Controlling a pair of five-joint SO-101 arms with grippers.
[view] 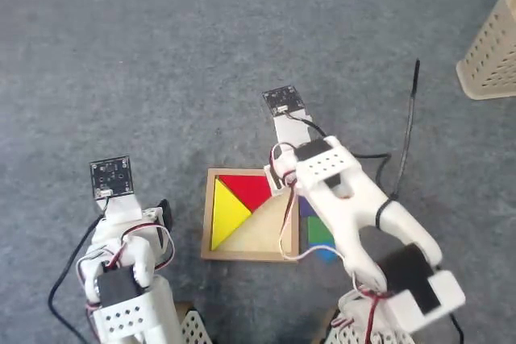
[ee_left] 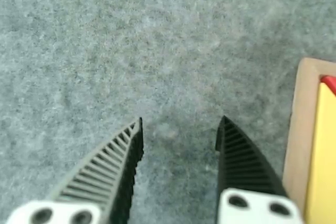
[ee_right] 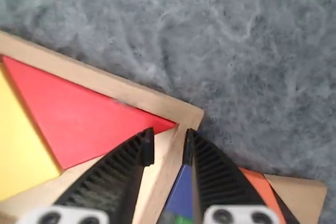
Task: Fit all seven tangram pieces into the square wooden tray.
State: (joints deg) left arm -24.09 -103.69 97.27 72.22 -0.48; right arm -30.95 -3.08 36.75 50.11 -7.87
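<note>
The square wooden tray (view: 208,217) lies at the table's middle with a red triangle (view: 247,189) along its far side and a yellow triangle (view: 226,213) along its left side. My right gripper (ee_right: 168,131) hangs over the tray's far right corner, narrowly open, one finger above the red triangle (ee_right: 73,119) and the other outside the rim (ee_right: 105,85). A blue piece (ee_right: 180,195), an orange piece (ee_right: 257,182) and a green piece (view: 320,232) lie just outside that rim. My left gripper (ee_left: 181,120) stands open over bare carpet left of the tray (ee_left: 296,129).
Grey carpet covers the table. A beige slatted basket (view: 492,46) stands at the far right edge. A thin black cable (view: 409,126) rises behind the right arm. The right half of the tray floor shows bare wood (view: 262,231).
</note>
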